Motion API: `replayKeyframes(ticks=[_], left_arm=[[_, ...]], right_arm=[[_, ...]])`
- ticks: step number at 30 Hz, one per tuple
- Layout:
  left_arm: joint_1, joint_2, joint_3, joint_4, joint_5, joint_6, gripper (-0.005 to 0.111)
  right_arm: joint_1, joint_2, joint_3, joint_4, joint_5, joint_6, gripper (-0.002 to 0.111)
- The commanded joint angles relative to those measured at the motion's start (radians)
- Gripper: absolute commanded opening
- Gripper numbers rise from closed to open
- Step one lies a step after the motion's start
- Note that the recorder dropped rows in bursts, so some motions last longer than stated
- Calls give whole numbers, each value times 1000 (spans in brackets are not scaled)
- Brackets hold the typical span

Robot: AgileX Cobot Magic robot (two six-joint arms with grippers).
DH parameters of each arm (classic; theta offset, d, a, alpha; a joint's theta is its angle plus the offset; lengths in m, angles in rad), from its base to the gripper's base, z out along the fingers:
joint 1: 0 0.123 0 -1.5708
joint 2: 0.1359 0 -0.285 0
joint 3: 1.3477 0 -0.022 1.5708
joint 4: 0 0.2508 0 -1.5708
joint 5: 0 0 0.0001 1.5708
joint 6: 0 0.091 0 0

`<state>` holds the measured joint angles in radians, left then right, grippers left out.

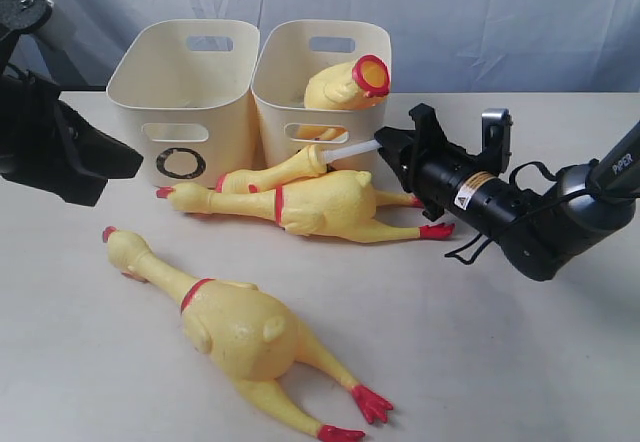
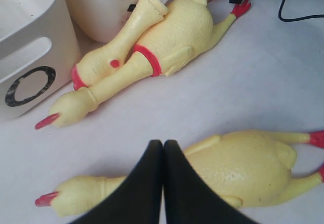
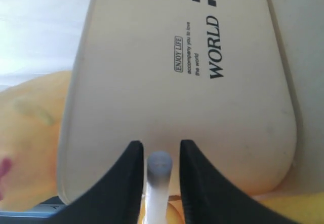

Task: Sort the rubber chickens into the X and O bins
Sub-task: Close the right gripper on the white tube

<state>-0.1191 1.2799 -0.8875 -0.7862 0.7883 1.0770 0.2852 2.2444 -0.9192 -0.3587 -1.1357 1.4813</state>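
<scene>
Right of the cream plastic O-marked tub [image 1: 225, 112], the part-open right claw [image 3: 158, 150] straddles a thin white tube [image 1: 350, 150], grip unclear; the left claw [image 2: 163, 145] is closed, empty.

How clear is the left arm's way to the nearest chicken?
Likely clear: the left end effector hangs right above that chicken, which lies alone with nothing between. Its jaws are shut, so they'd need opening first.

A white worktop [image 1: 500, 362] fills the exterior view; at 12 o'clock, behind it, hangs a pale, creased cloth backdrop [image 1: 480, 12].
</scene>
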Motion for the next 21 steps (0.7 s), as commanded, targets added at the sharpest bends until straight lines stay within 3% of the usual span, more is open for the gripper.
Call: replayKeyframes(ticks=[1,9,12,17,21], left_arm=[[-4,0,-8,-6,-6,0,0],[-4,0,-8,-6,-6,0,0],[-4,0,-8,-6,-6,0,0],[-4,0,-8,-6,-6,0,0],[-4,0,-8,0,-6,0,0]], right_arm=[[-3,0,-5,-2,0,-4,25],[-3,0,-5,-3,0,-4,24],[-3,0,-5,-3,0,-4,18],[-3,0,-5,-5,2,-4,-1],[-3,0,-5,-5,2,-4,-1]])
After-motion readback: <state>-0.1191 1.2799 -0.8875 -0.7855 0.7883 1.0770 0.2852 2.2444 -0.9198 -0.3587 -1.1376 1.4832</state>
